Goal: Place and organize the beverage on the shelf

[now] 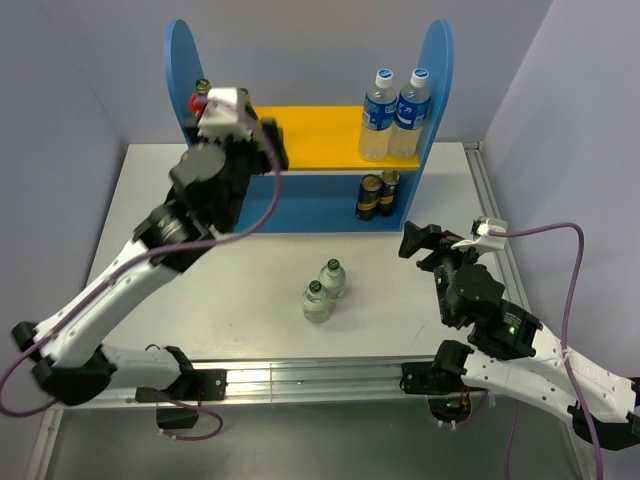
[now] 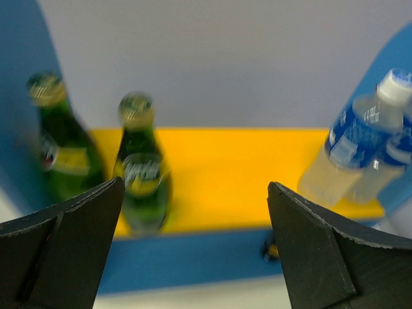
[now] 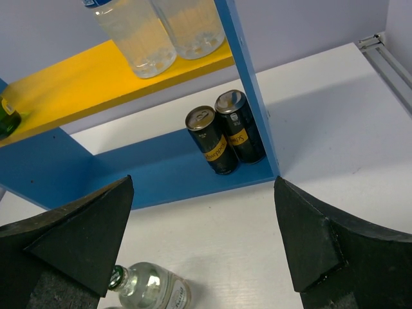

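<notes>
Shelf: 2 green bottles top-left; L gripper spread.

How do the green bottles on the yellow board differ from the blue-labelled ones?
The green bottles are dark green with yellow labels; the blue-labelled bottles are clear with white caps. The green bottles stand at the left end, the blue-labelled bottles at the right. Both pairs stand on the yellow board.
</notes>
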